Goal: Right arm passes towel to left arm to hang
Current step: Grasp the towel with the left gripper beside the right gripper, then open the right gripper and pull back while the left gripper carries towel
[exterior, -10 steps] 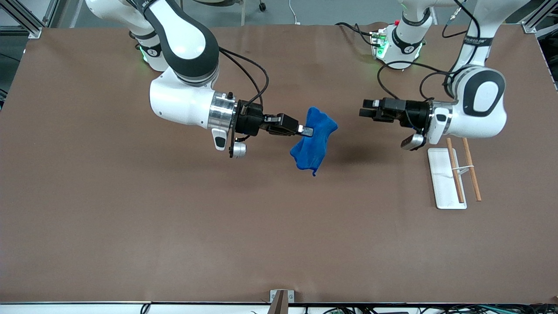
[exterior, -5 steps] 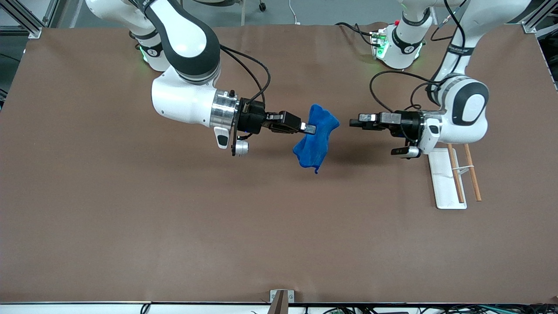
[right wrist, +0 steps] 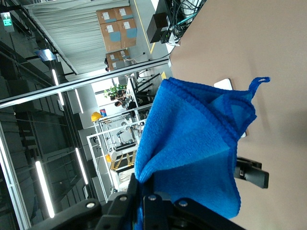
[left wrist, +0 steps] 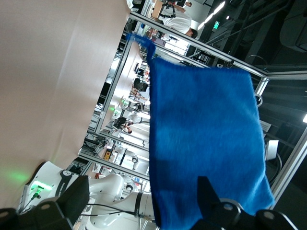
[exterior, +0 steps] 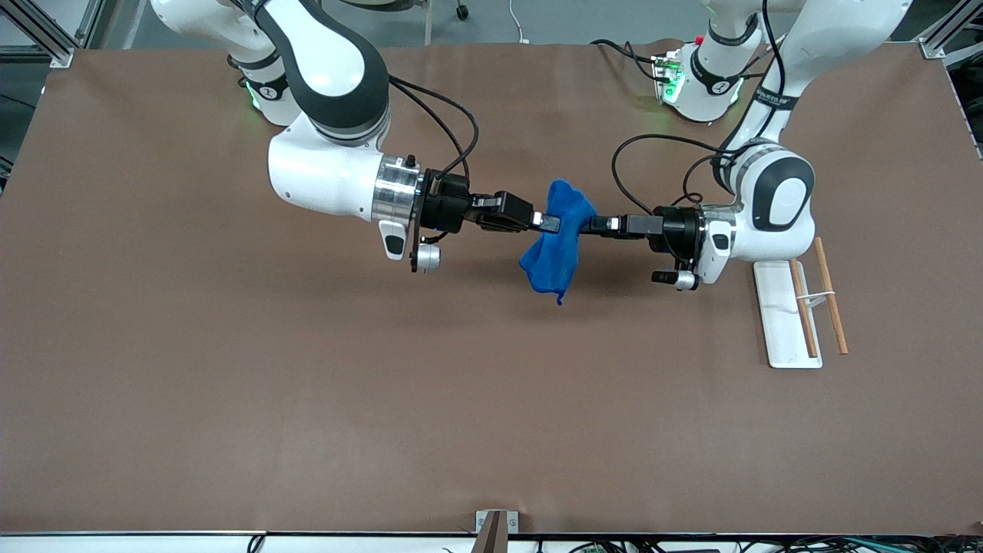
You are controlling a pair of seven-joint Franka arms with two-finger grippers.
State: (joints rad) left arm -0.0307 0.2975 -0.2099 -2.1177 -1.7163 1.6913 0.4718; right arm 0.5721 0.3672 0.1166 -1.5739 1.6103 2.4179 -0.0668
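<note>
We are seeing the right gripper (exterior: 547, 223) pinching the small bright blue microfibre towel (exterior: 559, 240) by its upper edge, fingers closed on the cloth, so that it is hanging in the air over the middle of the brown table (exterior: 230, 369). In the right wrist view the towel (right wrist: 192, 153) is draping down from that grip, its little loop tag (right wrist: 259, 82) sticking out at one corner. The left gripper (exterior: 590, 224) is reaching level against the towel from the left arm's end, and in the left wrist view its fingers (left wrist: 72, 203) are standing wide apart with the towel (left wrist: 206, 143) hanging between them. The white flat tray with two wooden rods (exterior: 777, 338) is lying near the left arm's end of the table.
</note>
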